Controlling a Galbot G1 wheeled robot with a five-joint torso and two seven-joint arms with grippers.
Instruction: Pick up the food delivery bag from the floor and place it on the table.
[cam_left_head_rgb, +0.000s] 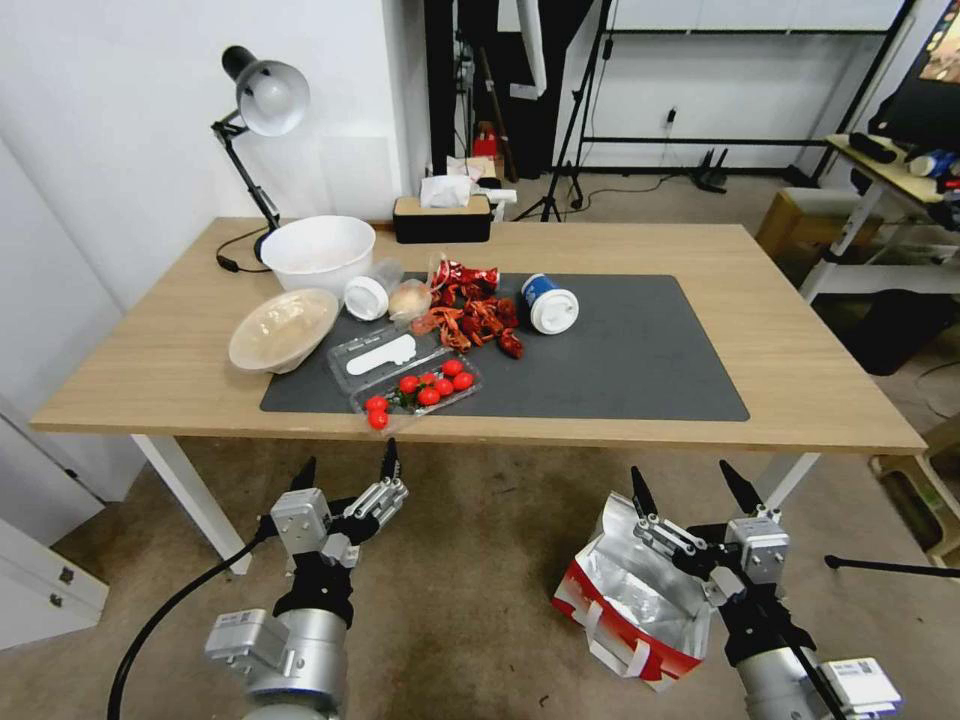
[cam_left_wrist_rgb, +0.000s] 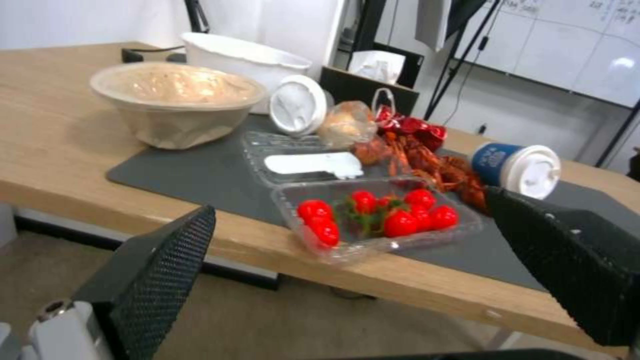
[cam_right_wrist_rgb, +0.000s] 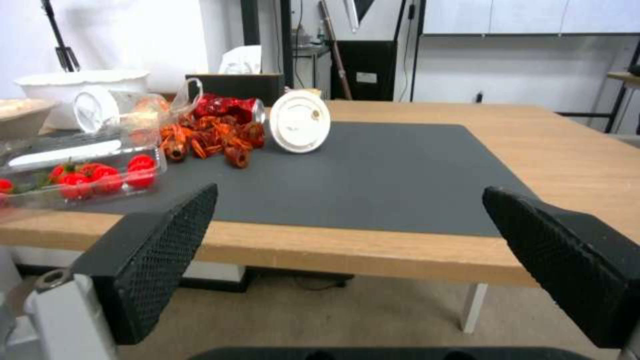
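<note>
Left tool (cam_left_head_rgb: 345, 468): held low in front of the worktop (cam_left_head_rgb: 150, 380) edge, above bare floor (cam_left_head_rgb: 470, 580), fingers spread wide, nothing between them. Beyond and above it on the worktop: lidded beige bowl (cam_left_head_rgb: 283, 328), white bowl (cam_left_head_rgb: 318, 252), desk lamp (cam_left_head_rgb: 262, 100), clear clamshell of cherry tomatoes (cam_left_head_rgb: 425, 388) overhanging the near edge of the dark mat (cam_left_head_rgb: 640, 360). In the left wrist view the tomatoes (cam_left_wrist_rgb: 377, 216) sit straight ahead between the two finger pads (cam_left_wrist_rgb: 167, 270).

Further right beyond this tool: pile of red crayfish shells (cam_left_head_rgb: 475, 315), blue cup with white lid (cam_left_head_rgb: 548, 302) lying on its side, tissue box (cam_left_head_rgb: 442, 215) at the far edge.

Right tool (cam_left_head_rgb: 690, 485): also low in front of the worktop, fingers wide apart, holding nothing. Right wrist view looks over the mat (cam_right_wrist_rgb: 373, 175) between its pads (cam_right_wrist_rgb: 167, 260).

Food delivery bag (cam_left_head_rgb: 630, 610): on the floor, just below and to the left of the right tool, mouth open, foil lining showing, red band and white straps facing the robot. Whether the tool's left finger touches the bag rim cannot be told.
</note>
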